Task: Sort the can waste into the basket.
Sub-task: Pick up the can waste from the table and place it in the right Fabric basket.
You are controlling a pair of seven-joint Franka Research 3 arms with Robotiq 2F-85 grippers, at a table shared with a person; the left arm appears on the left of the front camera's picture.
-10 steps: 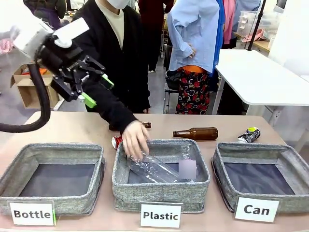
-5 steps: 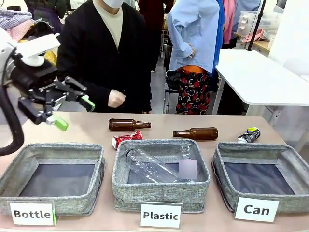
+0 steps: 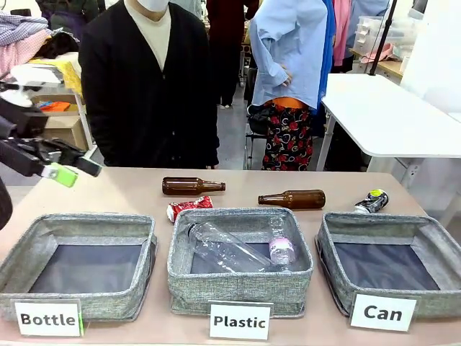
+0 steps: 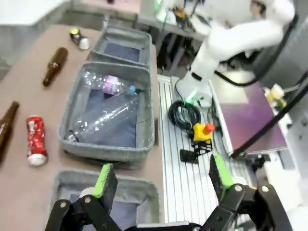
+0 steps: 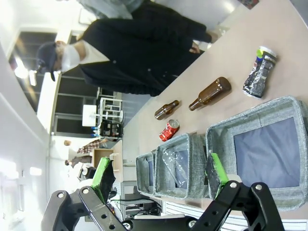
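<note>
A crushed red can (image 3: 189,208) lies on the table just behind the middle bin. It is also in the left wrist view (image 4: 36,146) and the right wrist view (image 5: 169,130). A black-silver can (image 3: 372,201) with a green-yellow end lies behind the grey basket (image 3: 333,277) signed "Can", whose dark floor is bare. My left gripper (image 3: 75,169) hangs open and holds nothing, high over the table's far left, away from both cans. Its green pads (image 4: 106,179) stand wide apart. My right gripper (image 5: 160,174) is open too, high up, off to the right of the basket (image 5: 250,114) and the black-silver can (image 5: 259,72).
Two brown glass bottles (image 3: 191,186) (image 3: 292,198) lie at the back of the table. The middle "Plastic" bin (image 3: 180,277) holds clear plastic bottles. The "Bottle" bin (image 3: 21,270) is at the left. A person in black stands at the far side.
The person's hand left a clear bottle in the Plastic bin and drew back to the body. My left arm swung left and down, away from the middle.
</note>
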